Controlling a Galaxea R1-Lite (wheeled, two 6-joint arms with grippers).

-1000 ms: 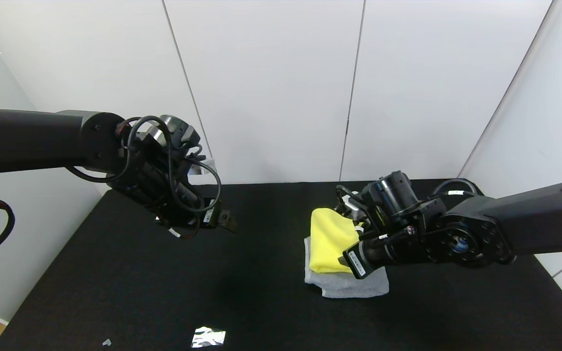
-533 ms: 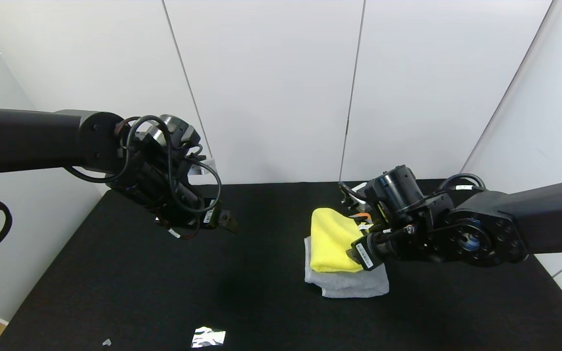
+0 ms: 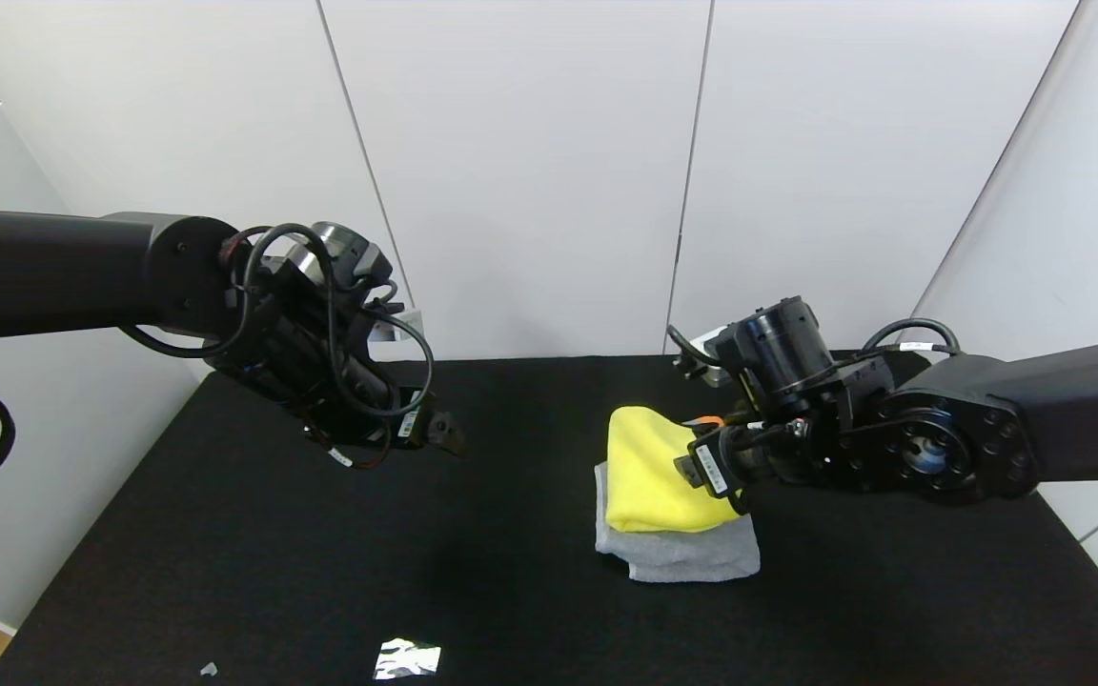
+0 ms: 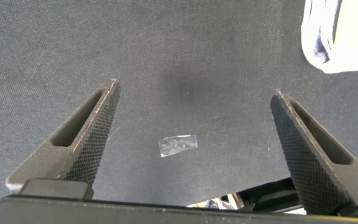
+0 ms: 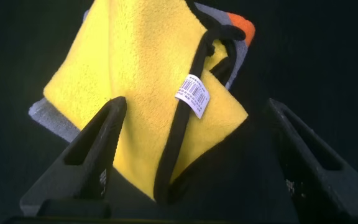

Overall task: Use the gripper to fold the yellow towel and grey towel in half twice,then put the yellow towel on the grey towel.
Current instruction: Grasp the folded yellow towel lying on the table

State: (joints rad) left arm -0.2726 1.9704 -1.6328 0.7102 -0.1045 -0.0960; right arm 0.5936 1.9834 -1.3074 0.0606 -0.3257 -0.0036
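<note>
The folded yellow towel [image 3: 649,472] lies on top of the folded grey towel [image 3: 692,554] right of the table's middle. In the right wrist view the yellow towel [image 5: 142,87] shows its black trim and white tag [image 5: 192,95], with the grey towel's orange patch [image 5: 240,26] behind it. My right gripper [image 3: 713,469] is open and empty, raised just above the yellow towel's right edge; its fingers [image 5: 95,149] stand wide apart. My left gripper [image 3: 444,436] is open and empty, held high over the table's left half.
A scrap of clear tape [image 3: 407,657] lies near the table's front edge and shows under the left gripper [image 4: 178,145]. A smaller scrap [image 3: 209,669] lies at the front left. White wall panels stand behind the black table [image 3: 320,572].
My right gripper has risen and opened wider, still over the yellow towel, which lies much as before on the grey towel. The left arm has barely moved.
</note>
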